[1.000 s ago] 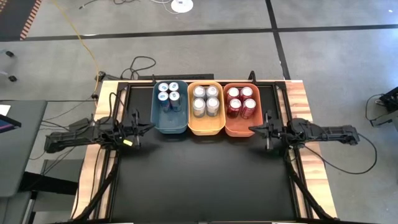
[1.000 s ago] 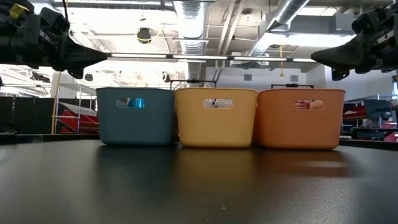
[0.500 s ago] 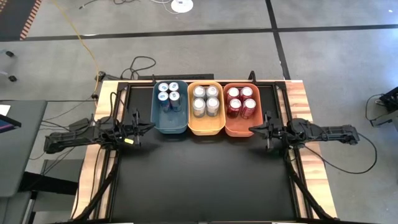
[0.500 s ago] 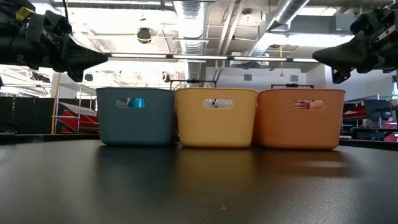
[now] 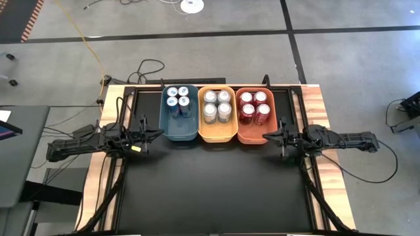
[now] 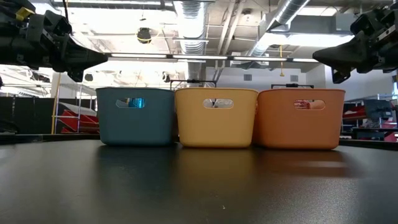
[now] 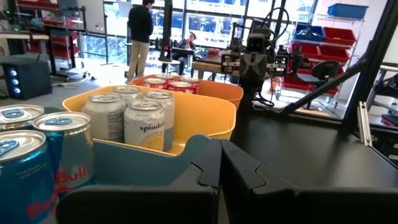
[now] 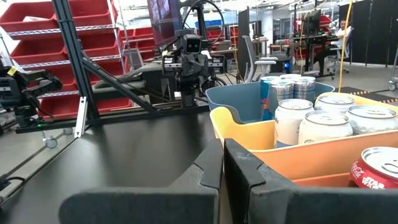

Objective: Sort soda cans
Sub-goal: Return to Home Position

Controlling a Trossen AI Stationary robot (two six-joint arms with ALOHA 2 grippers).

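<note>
Soda cans [image 5: 210, 113] lie sorted between the two pairs of jaws: blue in the teal bin [image 5: 178, 135] near the left gripper [image 5: 157, 133], silver in the yellow bin [image 5: 217, 138], red in the orange bin [image 5: 252, 139] near the right gripper [image 5: 266, 137]. Both jaws are together, empty; we judge only homing is left.
</note>
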